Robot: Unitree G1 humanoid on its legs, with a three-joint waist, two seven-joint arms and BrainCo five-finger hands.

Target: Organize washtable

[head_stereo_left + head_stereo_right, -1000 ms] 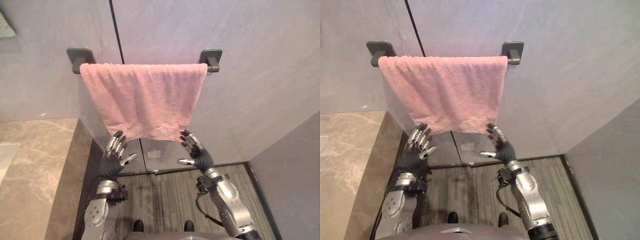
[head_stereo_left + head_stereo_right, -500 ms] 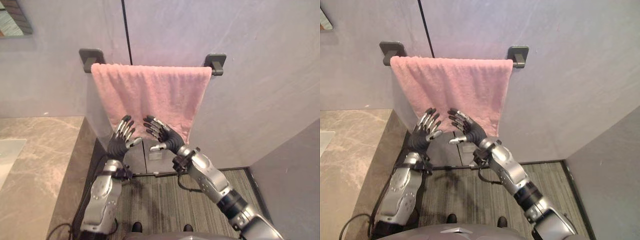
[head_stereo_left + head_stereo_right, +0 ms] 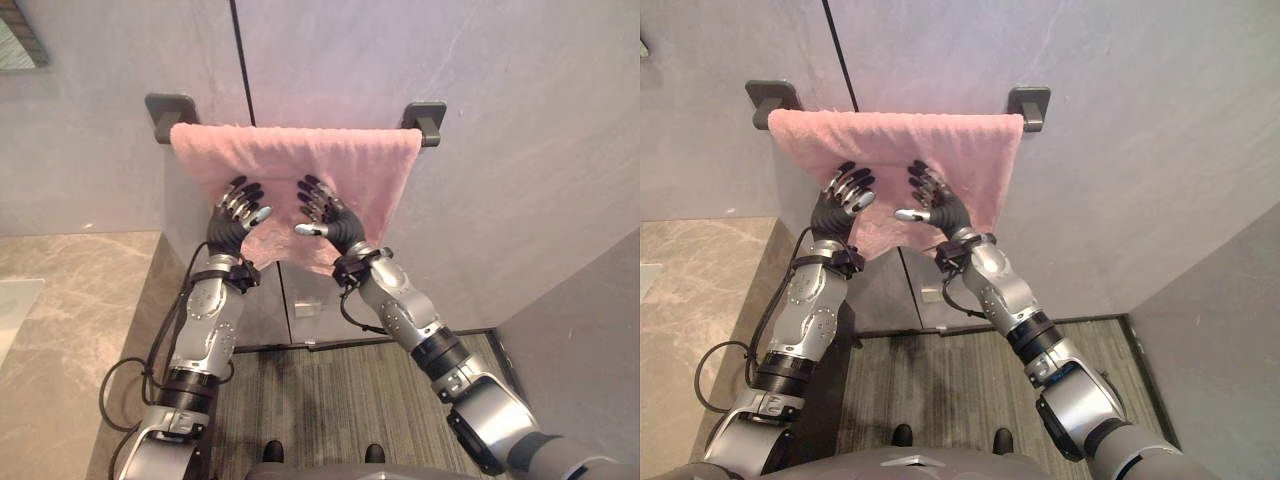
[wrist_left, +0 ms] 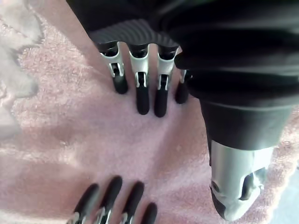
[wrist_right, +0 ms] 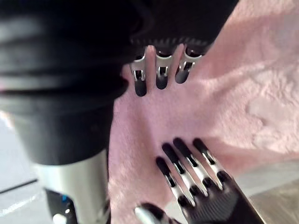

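A pink towel (image 3: pixel 375 170) hangs over a dark rail between two wall brackets (image 3: pixel 172 108) (image 3: pixel 424 115). Both hands are raised side by side in front of its middle. My left hand (image 3: pixel 232 215) is open, and in the left wrist view its straight fingers (image 4: pixel 140 91) lie with their tips on the pink cloth (image 4: pixel 70 121). My right hand (image 3: pixel 325 215) is also open, close to the left one, and its fingers (image 5: pixel 161 72) point at the towel (image 5: pixel 243 84). Neither hand grips the cloth.
A marble counter (image 3: pixel 70 300) lies at the lower left. The grey wall (image 3: pixel 520 150) carries the rail, and a dark vertical seam (image 3: pixel 240 60) runs above it. A striped floor (image 3: pixel 330 400) shows below, and a side wall (image 3: pixel 590 350) closes the right.
Both hands have risen from the towel's lower edge to its middle. The right hand has swung left, close beside the left hand. The camera has shifted a little.
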